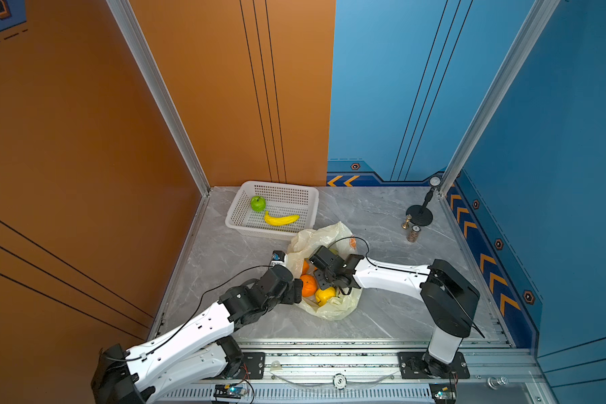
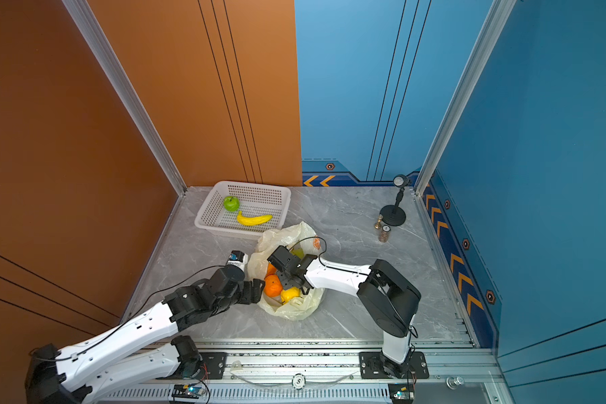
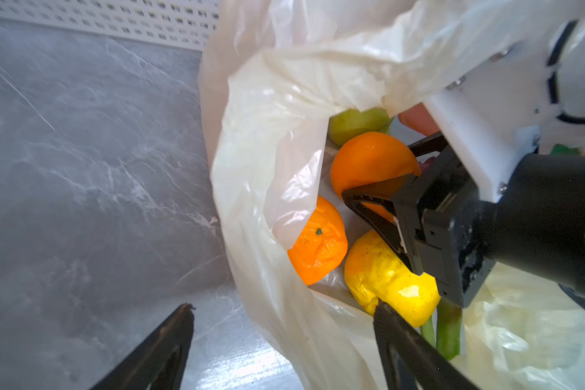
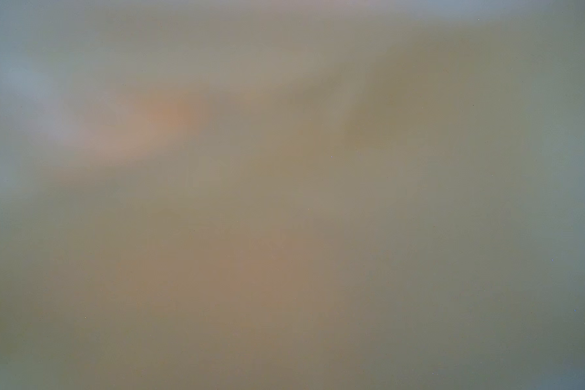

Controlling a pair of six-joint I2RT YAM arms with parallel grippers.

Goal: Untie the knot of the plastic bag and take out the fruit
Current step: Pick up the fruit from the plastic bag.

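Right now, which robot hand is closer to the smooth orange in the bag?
Right. The right gripper straddles the smooth orange; the left gripper hangs open at the mouth of the plastic bag.

you've got one plastic bag (image 1: 329, 234), one white basket (image 1: 235, 213), three oranges (image 3: 368, 158) (image 3: 321, 246) in view, one yellow citrus (image 3: 385, 280), one green pear (image 3: 355, 123), one green apple (image 1: 258, 203) and one banana (image 1: 281, 219).

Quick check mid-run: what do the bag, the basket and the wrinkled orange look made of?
The plastic bag: thin translucent pale-yellow film, glossy, with crinkled folds. The basket: rigid white plastic, matte, moulded grid of holes. The wrinkled orange: probably soft foam or rubber, matte; its creased, dented skin suggests a toy.
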